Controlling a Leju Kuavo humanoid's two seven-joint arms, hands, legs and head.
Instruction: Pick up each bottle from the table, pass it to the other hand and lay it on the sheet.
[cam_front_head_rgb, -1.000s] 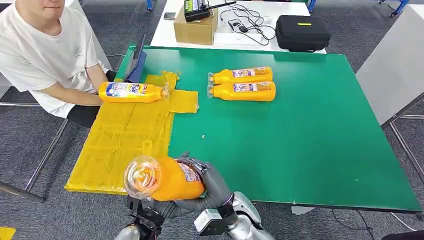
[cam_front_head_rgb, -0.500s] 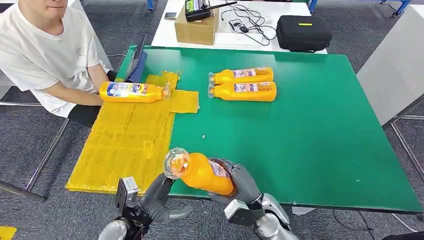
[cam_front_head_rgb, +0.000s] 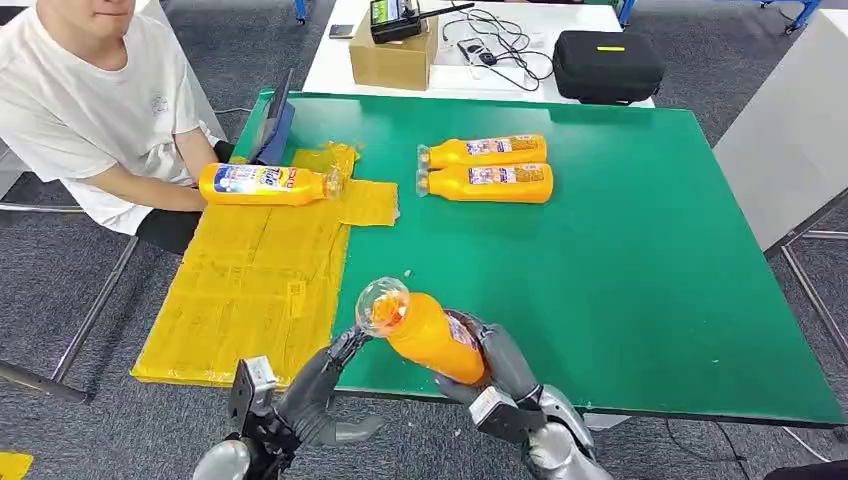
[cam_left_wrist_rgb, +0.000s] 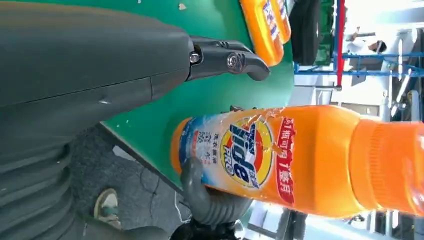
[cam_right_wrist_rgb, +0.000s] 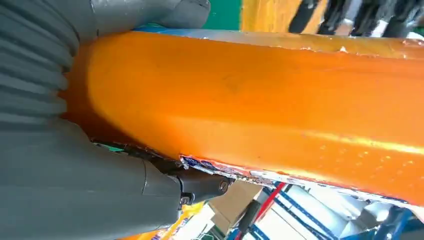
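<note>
The orange plastic bottle with the clear cap is up in the air over the near edge of the green table, tilted with its cap pointing up and to the left. The right hand holds it tight around its lower half. A second ago this bottle was further left, above the near corner of the yellow sheet, and only the right hand held it. Now the left hand has not taken hold yet and waits just beside the bottle, fingers apart and holding nothing. So the pass is still to come, and the bottle is not on the sheet yet. Another orange bottle lies at the far end of the sheet, by a person in a white shirt. Two more orange bottles lie side by side further away on the table.
</note>
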